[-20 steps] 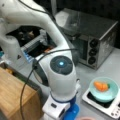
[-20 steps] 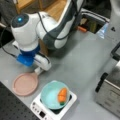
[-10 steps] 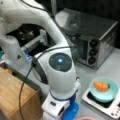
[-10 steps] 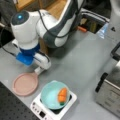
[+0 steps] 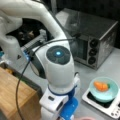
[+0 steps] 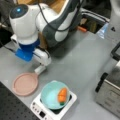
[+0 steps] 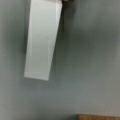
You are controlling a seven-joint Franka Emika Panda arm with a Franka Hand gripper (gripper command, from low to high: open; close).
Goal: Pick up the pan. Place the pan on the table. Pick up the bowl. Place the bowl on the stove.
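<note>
We see the pan (image 6: 25, 84), a shallow round pinkish-brown disc with a matte face, lying flat on the grey table (image 6: 82, 62) at a front view's lower left. Its short white handle (image 6: 40, 69) points up-right toward the arm; in the wrist view the handle (image 7: 42, 37) is a flat white rectangular bar on bare grey tabletop (image 7: 87, 62).

The gripper (image 6: 43, 62) sits low over the table at the handle's end, white and rounded, hung under a blue bracket. We cannot tell whether its claws are spread or pressed together, or whether they touch the handle; the wrist body hides them.

The bowl (image 6: 52, 95), smooth teal and round, rests on the stove (image 6: 40, 111), a white square unit with small knobs on its edge, just right of the pan. In both front views an orange, carrot-shaped piece (image 6: 62, 94) lies inside the bowl (image 5: 105, 91); the stove (image 5: 110, 108) shows below it.

A boxy silver toaster oven (image 5: 95, 37) with three dark knobs stands behind. A light wooden box (image 5: 12, 95) sits at a front view's left.
</note>
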